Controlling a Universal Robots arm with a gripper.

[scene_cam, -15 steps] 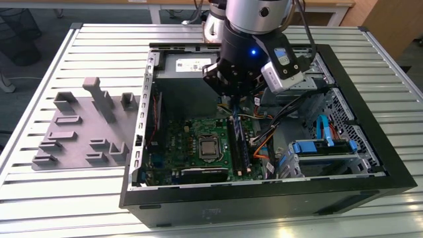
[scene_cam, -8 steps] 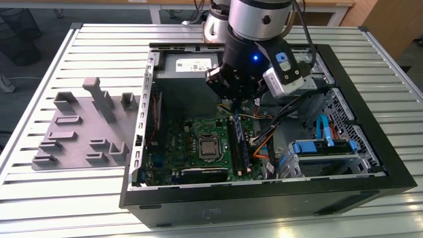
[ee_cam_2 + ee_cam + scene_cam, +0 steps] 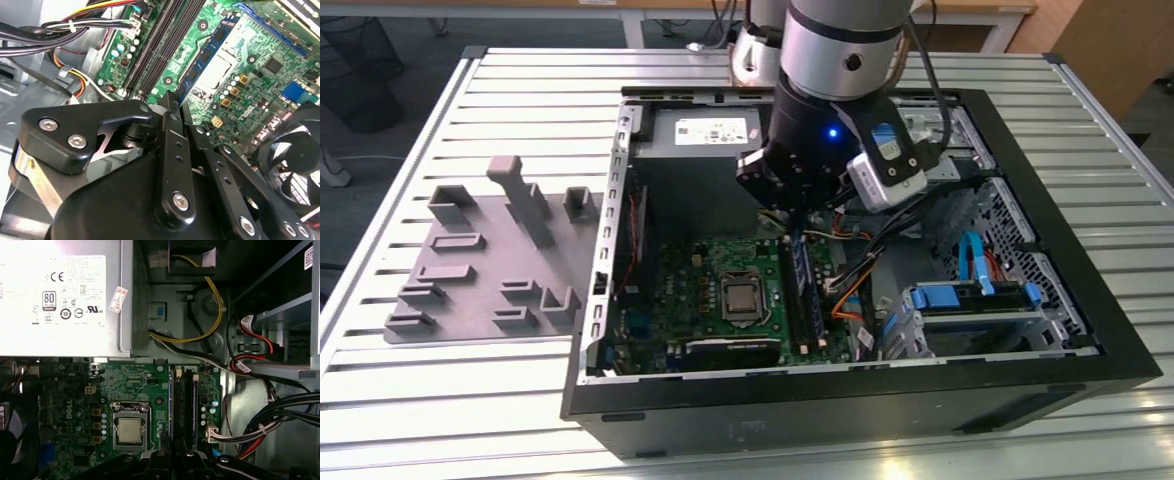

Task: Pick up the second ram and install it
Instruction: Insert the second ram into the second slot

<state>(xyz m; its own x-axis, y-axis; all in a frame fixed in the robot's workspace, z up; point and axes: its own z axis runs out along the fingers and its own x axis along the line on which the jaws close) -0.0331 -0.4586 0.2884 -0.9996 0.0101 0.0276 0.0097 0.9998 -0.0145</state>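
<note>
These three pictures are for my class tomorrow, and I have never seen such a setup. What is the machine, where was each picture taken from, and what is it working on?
The machine is a robot arm reaching down into an open computer case that lies on a slatted metal table. The exterior view looks on from outside. The two wrist views come from cameras riding on the arm, looking down past its gripper at the green motherboard. There you see the silver processor and the long memory slots; a blue RAM stick is held in the gripper's fingers above the board. A grey parts holder lies beside the case.
</note>
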